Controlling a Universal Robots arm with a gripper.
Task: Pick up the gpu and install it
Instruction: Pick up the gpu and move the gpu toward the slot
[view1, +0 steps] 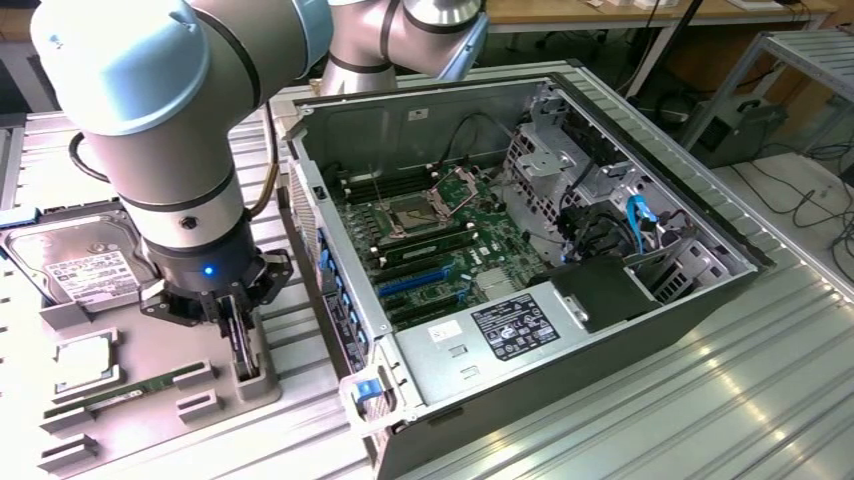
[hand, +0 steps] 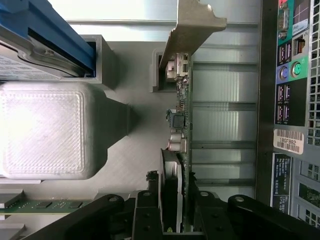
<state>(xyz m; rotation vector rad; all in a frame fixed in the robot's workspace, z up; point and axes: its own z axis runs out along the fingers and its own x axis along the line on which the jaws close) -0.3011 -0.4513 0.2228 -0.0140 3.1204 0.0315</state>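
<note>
In the exterior view, the robot arm (view1: 147, 130) reaches down over a grey tray (view1: 154, 335) in the lower part of the exterior view's left. Its gripper (view1: 222, 318) sits over the graphics card (view1: 244, 355), which stands upright on its edge in a slotted holder near the tray's edge, just beside the computer case (view1: 641, 335). The case lies open in the middle of the frame, with the motherboard (view1: 441, 235) exposed inside. Also on the tray are a hard drive (view1: 83, 268) further toward the exterior view's left, a square processor chip (view1: 84, 362) below it, and a green memory stick (view1: 118, 393) lower still.

In the wrist view, the gripper (hand: 175, 216) straddles the graphics card (hand: 184, 115). Its black fingers (hand: 146, 220) are drawn in to a narrow gap, one against each face, so it appears to be clamped on the card at the end with the black fan (hand: 170, 182). The pale metal bracket (hand: 192, 25) is at the card's far end, next to a grey holder post (hand: 157, 70). The card runs between the back panel of the computer case (hand: 292, 75), with its ports, and a rounded grey block (hand: 42, 130). The memory stick (hand: 45, 204) and the hard drive (hand: 45, 37) in its blue frame lie on either side of that block.
</note>
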